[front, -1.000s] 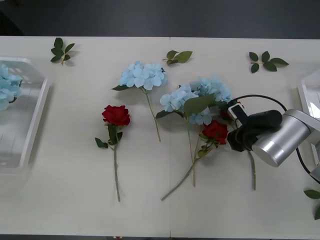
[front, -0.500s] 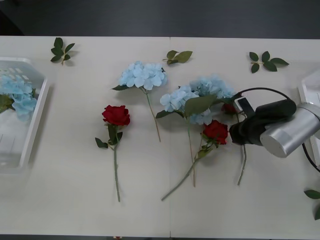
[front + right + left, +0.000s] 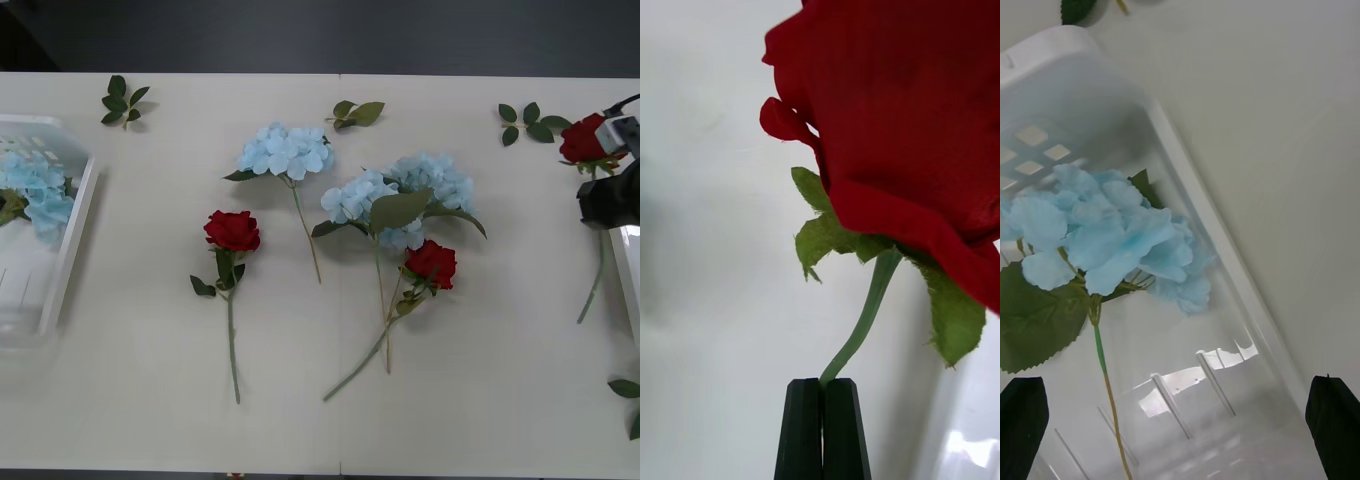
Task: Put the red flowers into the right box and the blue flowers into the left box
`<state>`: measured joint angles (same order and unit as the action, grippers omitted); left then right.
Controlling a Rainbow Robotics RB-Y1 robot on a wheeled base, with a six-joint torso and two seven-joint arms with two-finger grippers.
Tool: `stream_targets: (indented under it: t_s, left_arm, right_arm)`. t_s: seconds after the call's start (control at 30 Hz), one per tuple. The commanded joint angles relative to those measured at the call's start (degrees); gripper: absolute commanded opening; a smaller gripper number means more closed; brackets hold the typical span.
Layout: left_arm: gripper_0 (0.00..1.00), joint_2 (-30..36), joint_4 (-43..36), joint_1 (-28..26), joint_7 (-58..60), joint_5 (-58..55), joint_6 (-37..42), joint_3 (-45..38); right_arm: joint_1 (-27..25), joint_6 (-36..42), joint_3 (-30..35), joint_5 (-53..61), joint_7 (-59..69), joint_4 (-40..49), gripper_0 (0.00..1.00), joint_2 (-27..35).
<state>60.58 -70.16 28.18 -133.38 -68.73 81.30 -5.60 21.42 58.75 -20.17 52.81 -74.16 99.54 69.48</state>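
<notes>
My right gripper (image 3: 603, 186) hangs at the table's far right, shut on the stem of a red flower (image 3: 584, 139) whose stem dangles beside the right box (image 3: 626, 258). In the right wrist view the black fingers (image 3: 803, 429) pinch the thin green stem just under the rose head (image 3: 910, 112). Two more red flowers (image 3: 232, 230) (image 3: 432, 262) lie mid-table with three blue flowers (image 3: 287, 150) (image 3: 400, 193). Another blue flower (image 3: 32, 195) (image 3: 1112, 232) lies in the left box (image 3: 72, 250) (image 3: 1202, 202). My left gripper (image 3: 1178, 420) hovers open above that box.
Loose green leaf sprigs lie at the back left (image 3: 124, 100), back middle (image 3: 358, 112), back right (image 3: 533, 122) and front right edge (image 3: 630, 395). The front strip of the table is bare white surface.
The right gripper has lifted a red flower out of the middle cluster and carried it right and back, to the right box's edge. The blue flower in the left box has settled lower.
</notes>
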Motion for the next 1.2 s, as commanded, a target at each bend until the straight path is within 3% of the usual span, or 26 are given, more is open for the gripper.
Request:
stream_targets:
  t_s: [0.03, 0.37, 0.7, 0.9, 1.2]
  left_arm:
    - [1.00, 0.33, -2.09, 0.74, 0.31, -2.38, 2.90, -0.20]
    - [1.00, -8.20, -19.75, -0.14, 28.18, 6.41, 18.02, -0.12]
    - [1.00, -17.16, -40.32, -6.47, 48.83, 18.19, 18.11, 4.01]
    - [1.00, -21.47, -42.87, -6.56, 57.79, 24.78, 15.47, 10.78]
    - [1.00, -21.82, -42.78, -5.85, 69.75, 34.54, 6.33, 24.93]
  right_arm:
    - [0.02, 1.37, 2.50, -1.39, -3.00, 0.66, 0.00, 5.66]
    - [0.02, 1.28, 2.50, -12.55, -5.03, -7.87, 0.00, 8.83]
    - [0.02, -2.41, 2.33, -24.42, -6.78, -18.33, 0.00, 3.29]
    - [0.02, -7.42, 2.33, -30.83, -7.22, -24.48, 0.00, -0.49]
    - [0.02, -13.13, 1.45, -34.79, -7.49, -31.95, 0.00, -2.51]
